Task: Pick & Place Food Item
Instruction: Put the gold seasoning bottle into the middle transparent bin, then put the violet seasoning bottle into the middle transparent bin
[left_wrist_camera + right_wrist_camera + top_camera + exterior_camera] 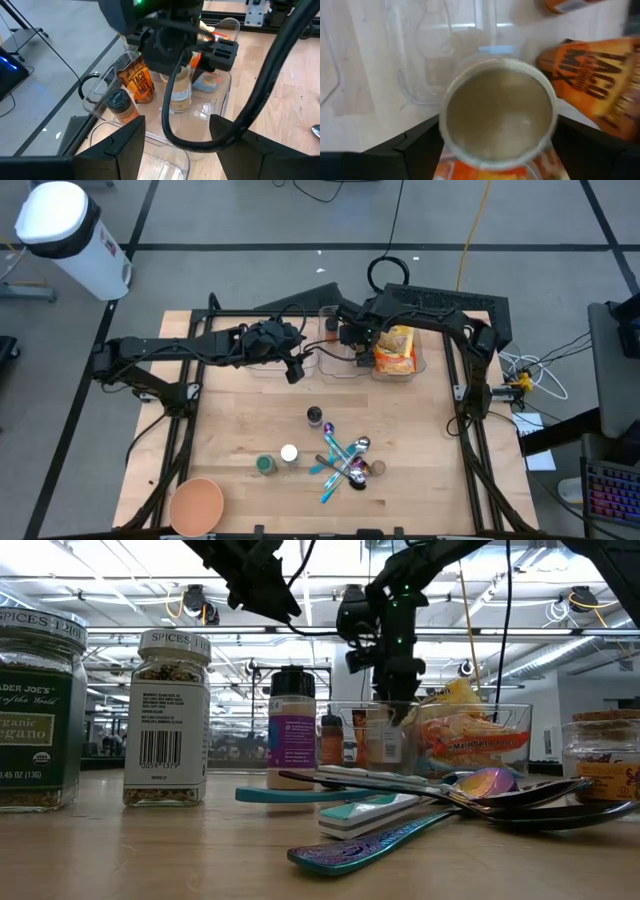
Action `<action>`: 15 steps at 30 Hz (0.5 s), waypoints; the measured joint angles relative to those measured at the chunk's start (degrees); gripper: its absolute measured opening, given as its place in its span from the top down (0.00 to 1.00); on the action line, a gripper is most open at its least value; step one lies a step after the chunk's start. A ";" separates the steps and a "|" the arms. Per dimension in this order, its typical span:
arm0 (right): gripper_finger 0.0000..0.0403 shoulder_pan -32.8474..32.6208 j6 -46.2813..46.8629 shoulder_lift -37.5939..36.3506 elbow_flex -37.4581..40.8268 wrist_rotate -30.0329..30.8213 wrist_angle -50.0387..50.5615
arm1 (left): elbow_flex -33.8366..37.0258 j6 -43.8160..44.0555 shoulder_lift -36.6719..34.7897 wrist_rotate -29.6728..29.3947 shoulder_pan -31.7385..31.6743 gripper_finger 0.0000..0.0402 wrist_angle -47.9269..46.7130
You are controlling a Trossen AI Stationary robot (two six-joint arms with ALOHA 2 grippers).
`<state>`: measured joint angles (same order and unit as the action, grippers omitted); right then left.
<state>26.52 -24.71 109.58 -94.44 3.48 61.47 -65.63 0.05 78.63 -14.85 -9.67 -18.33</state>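
We are working over the clear bin point(415, 366) at the table's point(240, 430) back edge, where food items are being gathered. Our right gripper point(495, 145) is hanging directly above a jar point(497, 117) standing in that bin beside the taco packet point(600, 75), fingers apart either side, seemingly not clamping. Our left gripper point(175, 135) is waiting nearby, open and empty.

Jar point(497, 117) top visible between right pincer point(495, 145) fingers, taco mix packet point(600, 80) blurred, cut off.
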 joint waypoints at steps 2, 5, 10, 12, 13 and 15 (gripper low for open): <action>0.15 -0.02 0.00 -0.15 -0.10 1.17 0.00 | 0.00 0.00 0.00 -0.02 0.02 0.43 -0.02; 0.12 -0.15 0.01 -0.02 -0.10 1.35 0.09 | 0.00 0.00 0.00 -0.02 0.02 0.43 -0.02; 0.12 -1.62 0.79 -0.36 -0.10 1.49 0.85 | 0.00 -0.01 0.00 -0.02 0.02 0.43 -0.02; 0.12 -2.56 1.69 -1.22 -0.10 2.60 1.56 | 0.00 -0.02 0.00 -0.02 0.02 0.43 -0.02; 0.12 -3.10 2.08 -1.87 -0.10 3.92 1.87 | 0.00 -0.01 0.00 -0.02 0.02 0.43 0.00; 0.11 -4.21 3.64 -3.60 -0.10 5.75 3.23 | 0.00 -0.02 0.00 -0.02 0.02 0.43 -0.02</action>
<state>22.32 -21.07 105.99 -94.54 9.23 64.70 -65.63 0.03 78.63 -14.87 -9.65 -18.35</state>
